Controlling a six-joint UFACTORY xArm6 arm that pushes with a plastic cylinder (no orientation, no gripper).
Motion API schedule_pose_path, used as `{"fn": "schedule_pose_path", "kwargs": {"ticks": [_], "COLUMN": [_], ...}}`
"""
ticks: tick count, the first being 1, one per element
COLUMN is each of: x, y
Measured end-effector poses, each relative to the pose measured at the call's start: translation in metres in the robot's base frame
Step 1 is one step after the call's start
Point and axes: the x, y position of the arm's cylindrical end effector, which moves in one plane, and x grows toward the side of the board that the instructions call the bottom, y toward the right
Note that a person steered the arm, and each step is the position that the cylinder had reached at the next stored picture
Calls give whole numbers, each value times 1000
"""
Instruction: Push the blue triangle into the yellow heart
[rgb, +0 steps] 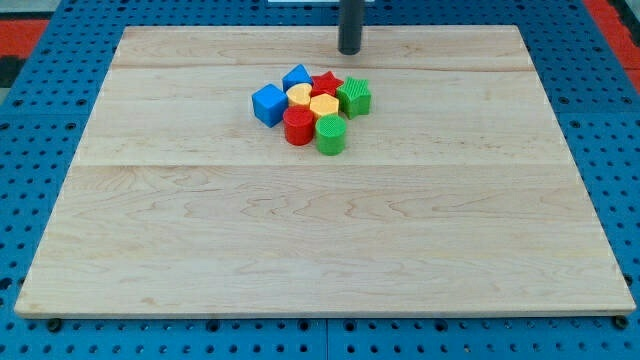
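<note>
Several blocks sit clustered on the wooden board (320, 250), above its middle. The blue triangle (296, 77) is at the cluster's top, touching a yellow block (300, 95) just below it. A second yellow block (323, 105) lies to the right of that one; the first of the two is the heart. My tip (349, 50) is near the board's top edge, up and to the right of the blue triangle, apart from all blocks.
A blue cube (269, 104) is at the cluster's left. A red star (326, 82) sits right of the triangle. A green block (355, 97) is at the right. A red cylinder (298, 127) and a green cylinder (331, 134) are at the bottom.
</note>
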Motion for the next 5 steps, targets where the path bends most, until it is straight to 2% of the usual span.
{"fn": "schedule_pose_path", "kwargs": {"ticks": [2,5], "x": [33,39], "y": [-18,-37]}}
